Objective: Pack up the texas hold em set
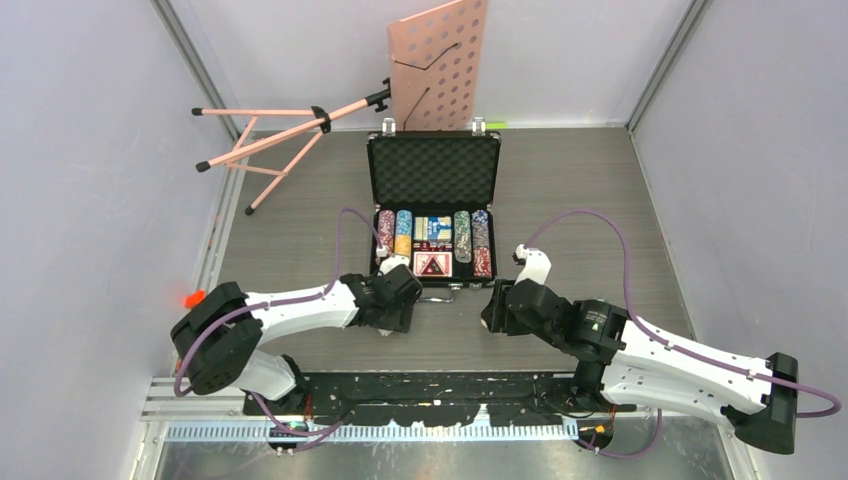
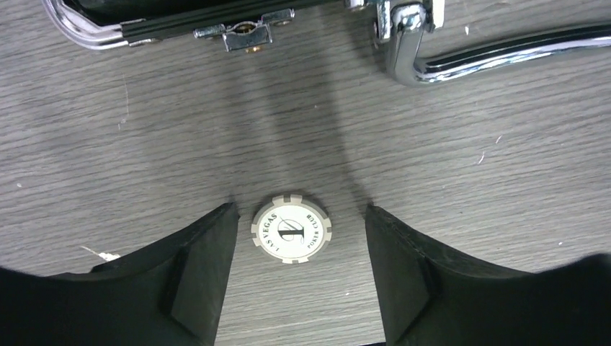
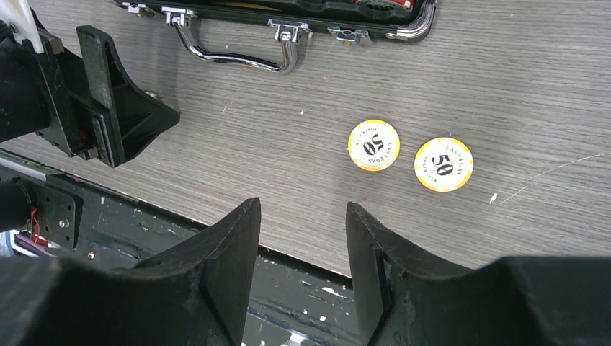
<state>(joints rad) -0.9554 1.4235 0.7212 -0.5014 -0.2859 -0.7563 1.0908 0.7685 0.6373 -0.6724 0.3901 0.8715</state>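
The black briefcase (image 1: 433, 170) lies open mid-table. Its foam lid is up, and rows of poker chips (image 1: 463, 237) and cards fill its tray. My left gripper (image 2: 300, 207) hovers just in front of the case's latch (image 2: 247, 32) and chrome handle (image 2: 490, 54). It is open, its fingers (image 2: 209, 267) either side of a grey-white chip (image 2: 292, 228) flat on the table, with a gap on both sides. In the right wrist view two yellow "50" chips (image 3: 373, 145) (image 3: 443, 164) lie on the table. My right gripper (image 3: 302, 204) is open and empty near the table's front edge.
A pink music stand (image 1: 437, 65) leans at the back wall, its tripod (image 1: 270, 140) lying to the left. Walls close in on both sides. The black base plate (image 3: 288, 288) runs below the table's near edge. A small red object (image 1: 193, 297) sits at the left edge.
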